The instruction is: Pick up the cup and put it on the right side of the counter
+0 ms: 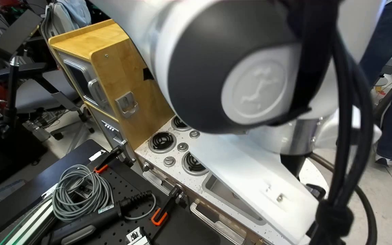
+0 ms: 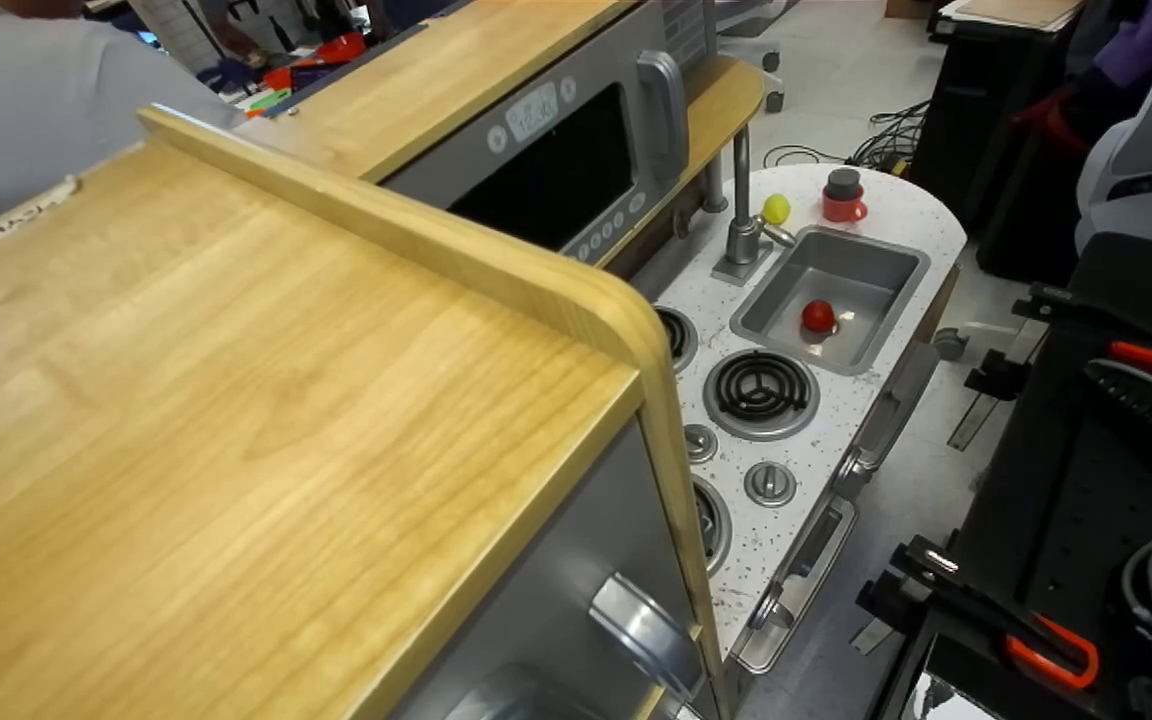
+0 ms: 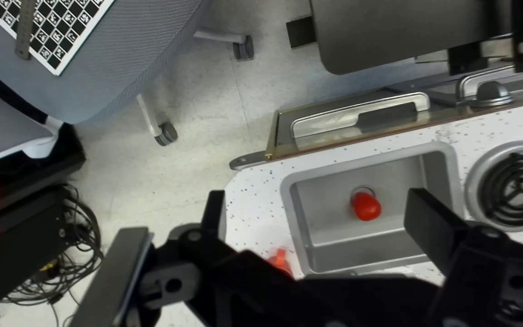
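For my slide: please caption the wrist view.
Open hand above the counter, partly hiding the red cup; a red object lies in the sink.

my gripper [image 3: 316, 204] is black; i see a red cup [image 2: 841, 210], a white counter [image 2: 921, 215] with dark speckles, a grey sink [image 2: 851, 280], a black burner [image 2: 761, 388] ringed in silver, a yellow-green ball [image 2: 776, 209] and a black-and-white checkered board [image 3: 68, 27].

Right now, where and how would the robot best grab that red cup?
Probably by the body of the cup, coming down from above with the gripper open. It stands upright, its handle juts out one side and a yellow item lies roughly opposite, so I'd close across the other two sides. A grey piece tops it; whether it's loose, I can't tell.
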### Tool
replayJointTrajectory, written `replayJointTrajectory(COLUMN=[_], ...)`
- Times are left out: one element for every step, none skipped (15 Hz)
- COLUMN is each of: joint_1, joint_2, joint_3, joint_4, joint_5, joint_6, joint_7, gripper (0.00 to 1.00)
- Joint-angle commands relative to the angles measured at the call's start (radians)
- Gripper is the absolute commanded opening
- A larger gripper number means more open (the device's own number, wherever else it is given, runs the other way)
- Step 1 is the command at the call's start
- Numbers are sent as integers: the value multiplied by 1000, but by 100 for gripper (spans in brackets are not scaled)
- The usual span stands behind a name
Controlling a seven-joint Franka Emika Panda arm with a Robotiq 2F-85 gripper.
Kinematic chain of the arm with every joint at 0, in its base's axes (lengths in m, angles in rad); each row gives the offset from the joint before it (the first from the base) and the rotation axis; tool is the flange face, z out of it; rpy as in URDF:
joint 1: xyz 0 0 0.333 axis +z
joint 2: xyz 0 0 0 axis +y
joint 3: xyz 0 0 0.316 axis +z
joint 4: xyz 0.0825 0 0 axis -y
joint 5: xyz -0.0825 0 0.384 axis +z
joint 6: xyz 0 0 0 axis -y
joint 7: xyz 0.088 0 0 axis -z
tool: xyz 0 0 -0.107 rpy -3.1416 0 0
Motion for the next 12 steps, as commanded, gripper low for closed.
replayJointTrajectory(joint_1=[-44,-55,-66,-79,-90,-101,-114,-125,-133,-146,-152,-152], joint_2=[199,244,287,329,371,409,450,483,517,560,592,634], joint_3=[22,28,35,45,52,61,73,84,92,105,112,113], joint_4=[106,128,153,180,210,241,279,311,349,393,429,477], joint_5=[34,41,50,66,76,86,101,112,117,134,147,154], joint_6=[61,68,66,71,72,70,64,65,67,68,69,65], joint_7=[58,66,72,70,76,77,77,77,83,86,102,128], gripper=[100,100,100,100,100,100,100,100,100,100,100,100])
